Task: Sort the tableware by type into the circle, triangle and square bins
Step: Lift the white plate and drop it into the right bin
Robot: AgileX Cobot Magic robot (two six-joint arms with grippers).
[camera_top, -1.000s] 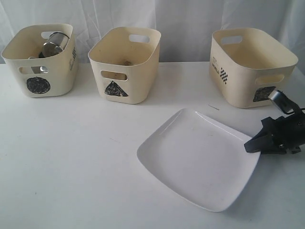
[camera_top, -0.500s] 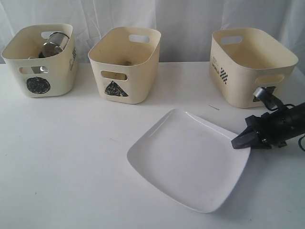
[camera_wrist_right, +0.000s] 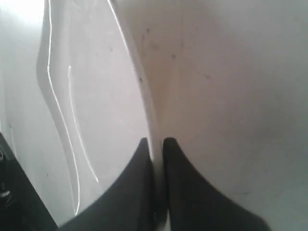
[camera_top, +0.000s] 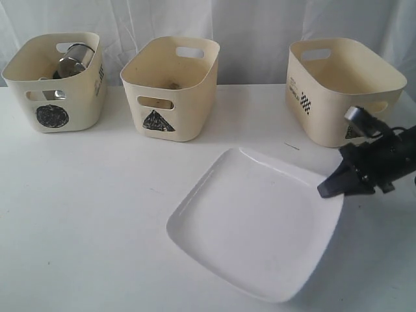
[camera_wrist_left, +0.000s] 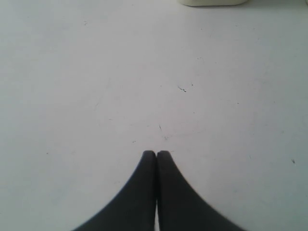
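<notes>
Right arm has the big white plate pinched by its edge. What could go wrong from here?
The right end effector grips only the thin rim at one corner of the plate, so it may pivot or slip once lifted. The plate also looks about as wide as the opening of the square bin, so it may catch the rim or shove the bin.

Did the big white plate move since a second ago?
Yes. The plate has slid left and nearer the camera, away from the square bin. The right gripper has its jaws pinching the plate's rim.
</notes>
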